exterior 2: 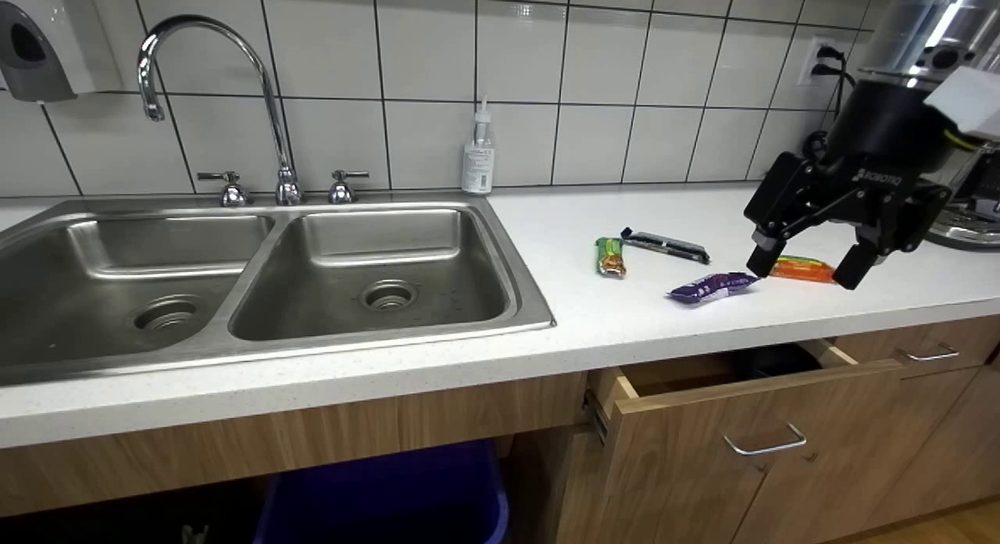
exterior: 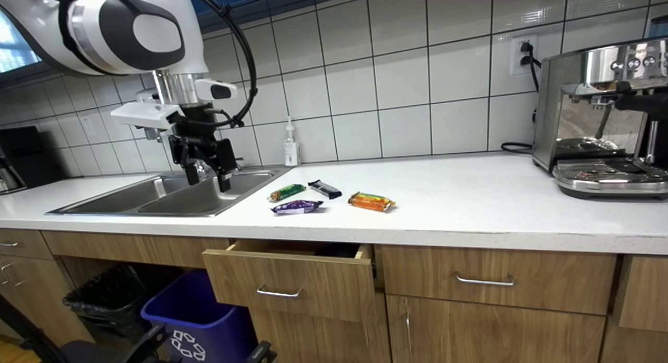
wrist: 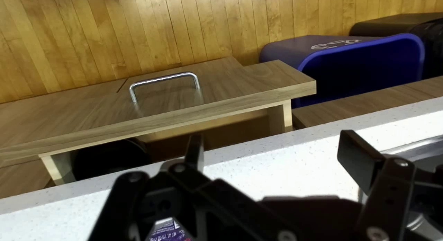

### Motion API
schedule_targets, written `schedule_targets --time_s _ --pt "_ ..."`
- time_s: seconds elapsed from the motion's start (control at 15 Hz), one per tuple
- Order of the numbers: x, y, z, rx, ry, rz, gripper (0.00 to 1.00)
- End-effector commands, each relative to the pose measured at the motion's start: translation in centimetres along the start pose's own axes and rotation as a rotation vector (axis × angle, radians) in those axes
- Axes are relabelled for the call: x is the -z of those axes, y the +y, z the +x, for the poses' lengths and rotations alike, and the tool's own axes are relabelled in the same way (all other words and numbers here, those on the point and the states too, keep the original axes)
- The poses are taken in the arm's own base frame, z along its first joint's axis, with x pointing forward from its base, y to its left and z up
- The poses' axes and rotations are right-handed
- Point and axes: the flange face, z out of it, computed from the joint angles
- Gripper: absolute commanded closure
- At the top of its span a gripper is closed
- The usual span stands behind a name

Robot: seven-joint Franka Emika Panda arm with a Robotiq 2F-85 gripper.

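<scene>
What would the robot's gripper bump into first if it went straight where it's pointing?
The gripper would probably meet the white countertop first, near its front edge; the wrist view leaves depth unclear, so perhaps the open drawer instead.

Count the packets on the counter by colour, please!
Green packet: 1
Purple packet: 1
Orange packet: 1
Dark packet: 1
Total: 4
</scene>
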Motion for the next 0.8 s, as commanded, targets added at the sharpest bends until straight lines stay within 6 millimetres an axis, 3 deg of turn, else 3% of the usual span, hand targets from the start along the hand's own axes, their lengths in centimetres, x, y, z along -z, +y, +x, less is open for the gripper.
schedule_targets --time_s 0.0,0.27,0.33,0.73 --pt "-1.4 1.2 0.6 -0.008 -0.002 -0.012 0.0" --pt "-2.3 3.1 1.0 -0.044 -0.024 -0.019 0.0" --pt "-2.1 2.0 0.4 -0.041 -0.033 -0.008 0.0" --pt "-2.4 2.9 0.6 -0.06 -0.037 -0.011 0.0"
